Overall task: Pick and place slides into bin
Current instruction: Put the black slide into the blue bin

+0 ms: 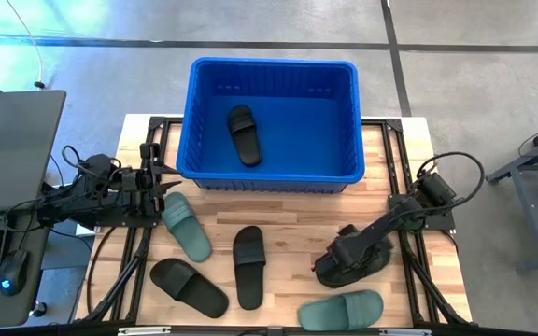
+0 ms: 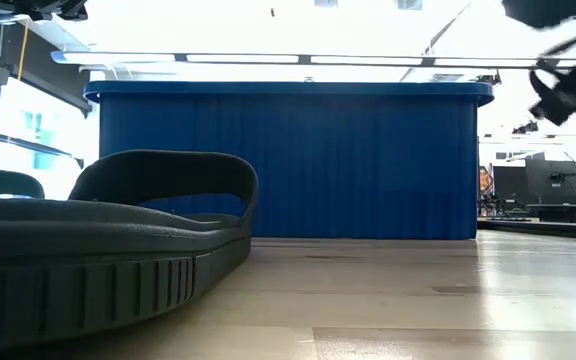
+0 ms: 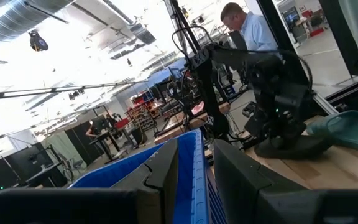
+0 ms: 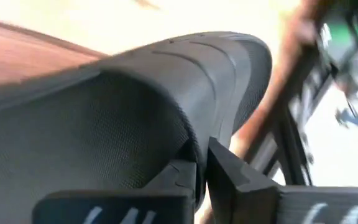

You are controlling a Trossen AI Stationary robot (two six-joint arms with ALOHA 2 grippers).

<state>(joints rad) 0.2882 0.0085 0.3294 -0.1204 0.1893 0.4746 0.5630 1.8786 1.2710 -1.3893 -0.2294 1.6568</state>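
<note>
Wooden tabletop [image 1: 288, 210], workshop behind, person [image 3: 244, 28] standing

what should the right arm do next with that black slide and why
Probably lift straight up. The right gripper has its jaws shut on a black slide that looks still down at the table, and the bin has tall walls to clear.

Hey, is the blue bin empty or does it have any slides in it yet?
Not empty: the high view shows one black slide lying on the floor of the bin. The rest lie on the table.
</note>
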